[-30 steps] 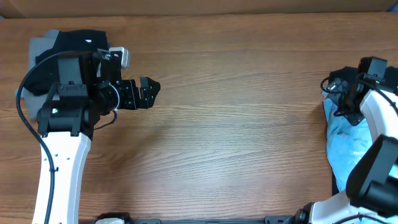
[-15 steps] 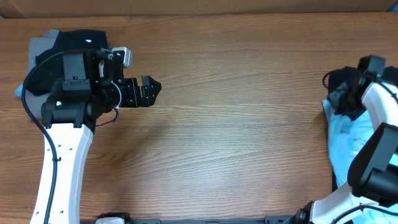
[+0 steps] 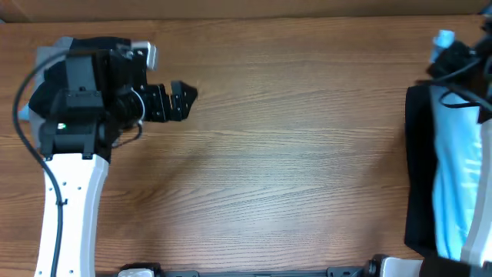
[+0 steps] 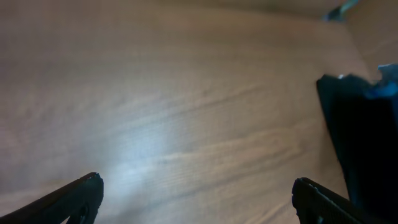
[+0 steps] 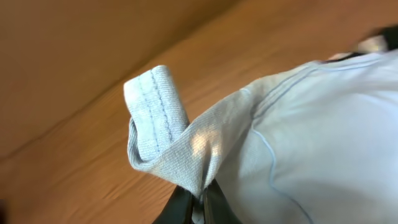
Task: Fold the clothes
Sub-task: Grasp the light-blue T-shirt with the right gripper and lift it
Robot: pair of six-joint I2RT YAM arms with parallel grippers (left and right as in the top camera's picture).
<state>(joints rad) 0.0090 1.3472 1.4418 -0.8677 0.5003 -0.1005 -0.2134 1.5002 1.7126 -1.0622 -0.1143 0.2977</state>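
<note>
Our right pincer (image 5: 196,208) is pinching a folded hem of the light blue soft cloth T-shirt (image 5: 298,143). The shirt is stretched over a black cloth shirt (image 3: 419,177) at the right edge of the brown wooden bench (image 3: 292,169). Our left pincer (image 3: 187,101) hovers spread wide, well apart from it.

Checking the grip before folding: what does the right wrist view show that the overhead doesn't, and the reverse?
Only right wrist: the right tool shut on the hem of the light blue T-shirt. Only overhead: the open left tool over the table, the pile of clothes beneath its arm, a black garment beside the T-shirt. Both: the T-shirt and table.
</note>
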